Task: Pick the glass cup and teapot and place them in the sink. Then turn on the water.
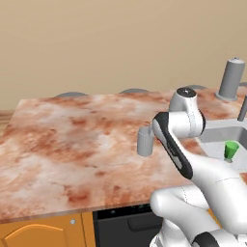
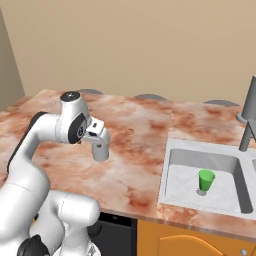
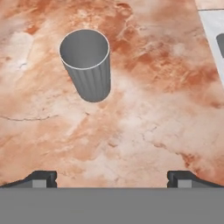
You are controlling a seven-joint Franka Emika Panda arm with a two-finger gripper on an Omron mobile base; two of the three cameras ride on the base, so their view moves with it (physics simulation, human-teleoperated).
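Note:
The glass cup [image 3: 87,65] is a plain grey tumbler standing upright on the marble counter [image 1: 72,144]. It also shows as the glass cup [image 1: 144,141] left of my arm and as the glass cup [image 2: 101,150] just below my hand. My gripper [image 3: 113,179] hovers above the counter, open, with nothing between its fingertips; the cup lies ahead of it and to the left. The light grey sink [image 2: 172,165] is to the right, also seen as the sink [image 1: 217,144]. The teapot is out of view. No water is in view.
A small bright green cup [image 2: 205,180] stands in the near basin, seen too as the green cup [image 1: 231,150]. The tall grey tap [image 1: 231,79] rises behind the sink, at the right edge as the tap [image 2: 250,100]. My arm's wrist [image 1: 185,111] looms beside the tumbler.

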